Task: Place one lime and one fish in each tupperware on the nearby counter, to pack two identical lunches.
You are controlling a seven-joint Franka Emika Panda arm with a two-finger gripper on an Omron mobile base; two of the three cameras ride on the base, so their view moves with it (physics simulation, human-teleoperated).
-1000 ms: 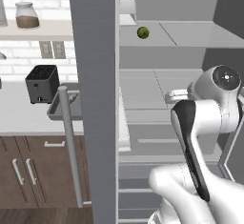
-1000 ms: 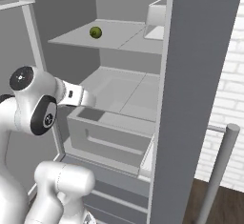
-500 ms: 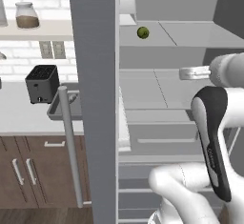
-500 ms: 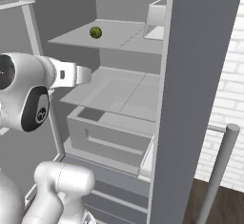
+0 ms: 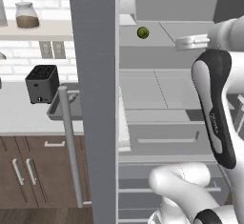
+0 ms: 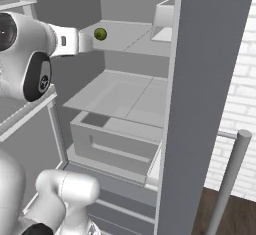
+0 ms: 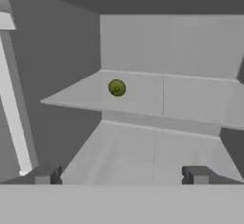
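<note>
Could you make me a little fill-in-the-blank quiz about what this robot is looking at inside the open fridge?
1. The lime rests on the fridge's ____ shelf.
2. The robot's fingers stand ____, with nothing between them.
3. The black toaster stands on the ____ beside the fridge.
4. The colour of the lime is dark ____.

Missing words: upper; open; counter; green
</note>
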